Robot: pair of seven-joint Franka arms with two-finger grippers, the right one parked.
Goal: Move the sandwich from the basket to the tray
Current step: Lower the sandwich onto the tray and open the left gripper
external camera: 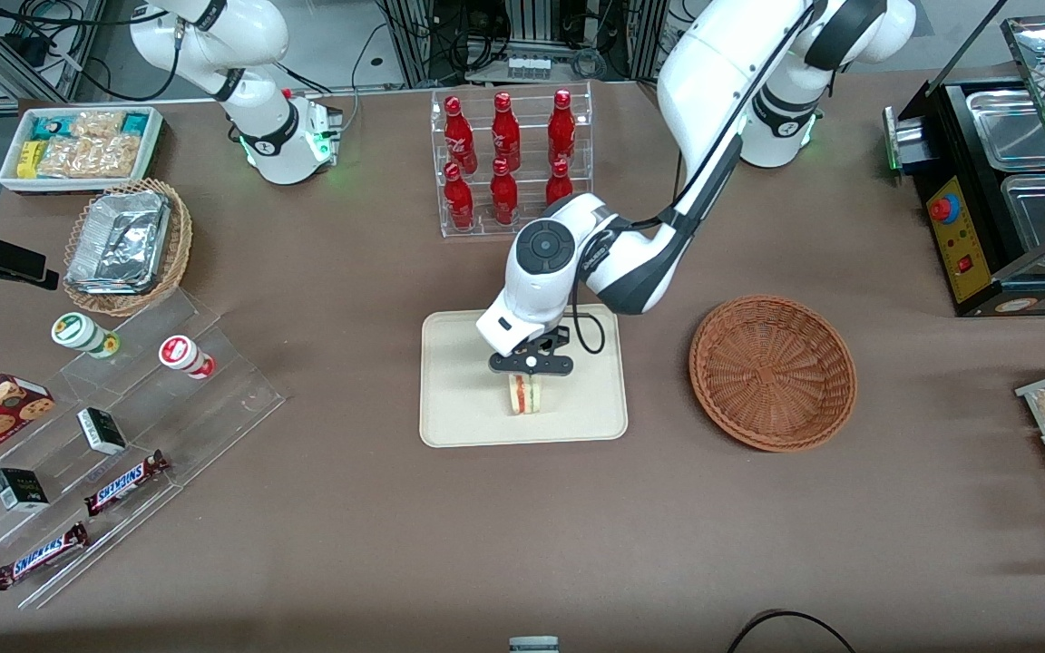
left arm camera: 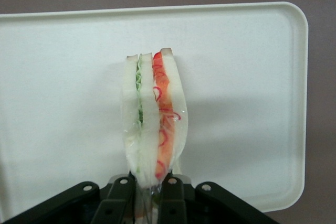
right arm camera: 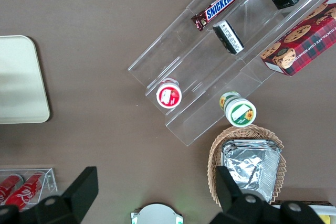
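Sandwich [external camera: 524,393] stands on edge at mid-frame over the tray [external camera: 450,426], pinched by the gripper [external camera: 530,365] jaws; released so, it may topple.

The left arm [external camera: 713,109] has glossy white shells with dark grey joints and a black cable along it. Its gripper [external camera: 531,370] is black with small silver screws.
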